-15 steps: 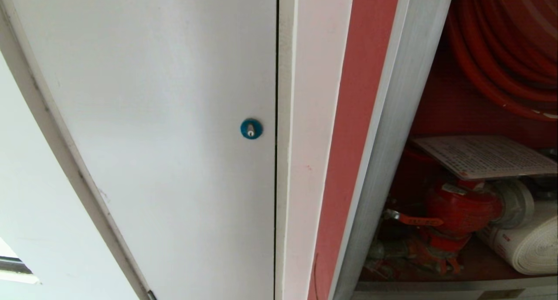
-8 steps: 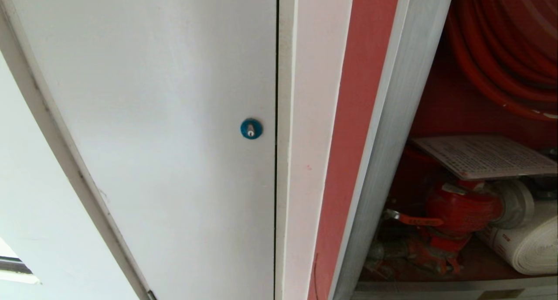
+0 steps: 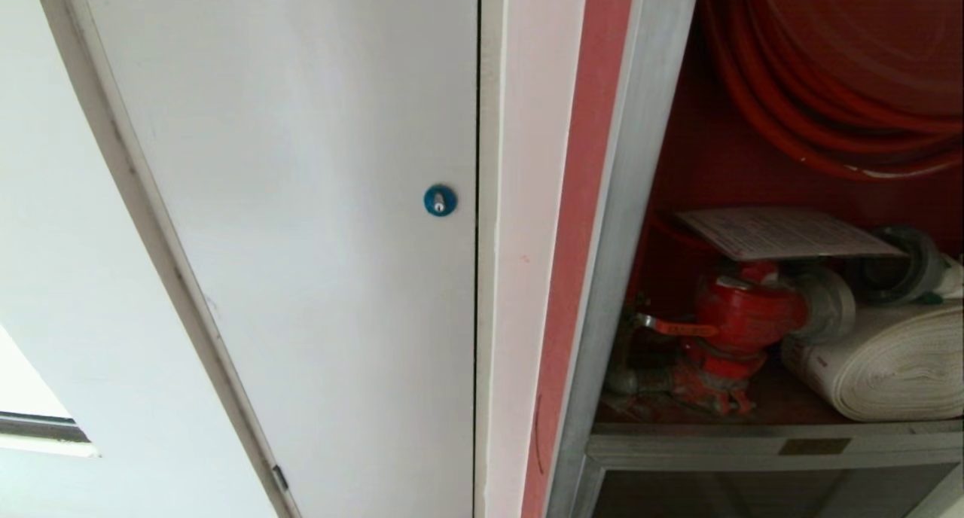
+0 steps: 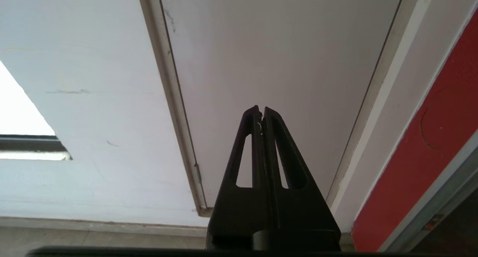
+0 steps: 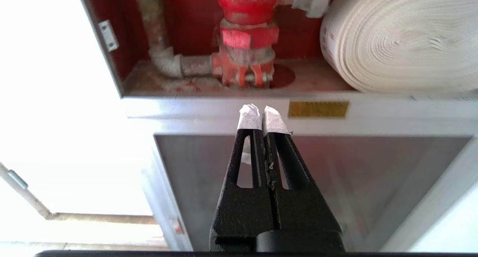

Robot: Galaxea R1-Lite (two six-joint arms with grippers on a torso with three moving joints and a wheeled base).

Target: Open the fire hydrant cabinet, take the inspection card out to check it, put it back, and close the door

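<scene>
While the fire hydrant cabinet [image 3: 663, 202] stands open, the inspection card [image 3: 783, 232] lies flat on top of the red valve [image 3: 742, 315]. Both the right gripper [image 5: 264, 113] and left gripper [image 4: 261, 113] have jaws pressed together, empty. Judgement: spread the right jaws, approach level, pinch the card's near edge.

Building corridor wall, built-in fire hydrant cabinet [image 3: 640, 202], white service door [image 3: 301, 202] beside it

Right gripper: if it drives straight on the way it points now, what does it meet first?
Most likely the brushed-aluminium crossbar under the open red cabinet compartment: the shut right gripper has its taped tips lined up on it, beside the yellow label. Depth is unclear.
</scene>
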